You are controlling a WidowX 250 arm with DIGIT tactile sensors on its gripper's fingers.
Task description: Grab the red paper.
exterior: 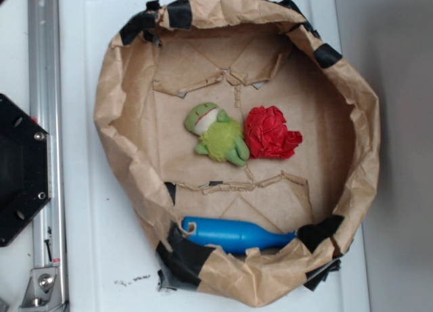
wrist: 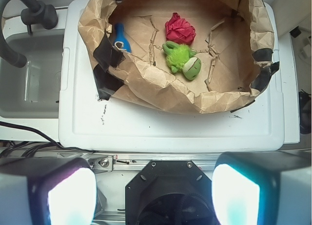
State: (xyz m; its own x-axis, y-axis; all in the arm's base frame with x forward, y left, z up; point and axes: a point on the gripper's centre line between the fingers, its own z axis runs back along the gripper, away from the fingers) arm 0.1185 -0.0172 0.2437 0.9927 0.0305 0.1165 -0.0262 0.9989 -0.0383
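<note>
The red paper (exterior: 270,133) (wrist: 179,29) is a crumpled bright red wad lying in the middle of a brown paper basin (exterior: 352,116) (wrist: 146,78), touching the right side of a green frog plush (exterior: 218,135) (wrist: 182,60). My gripper (wrist: 153,198) shows only in the wrist view, high above the robot's black base and well short of the basin. Its two fingers (wrist: 68,195) stand wide apart with nothing between them. The arm does not appear in the exterior view.
A blue bottle-shaped toy (exterior: 233,235) (wrist: 120,38) lies against the basin's near wall. Black tape patches (exterior: 179,254) mark the rim. The basin stands on a white board (exterior: 101,244). A metal rail (exterior: 44,88) and the black base (exterior: 20,170) lie left.
</note>
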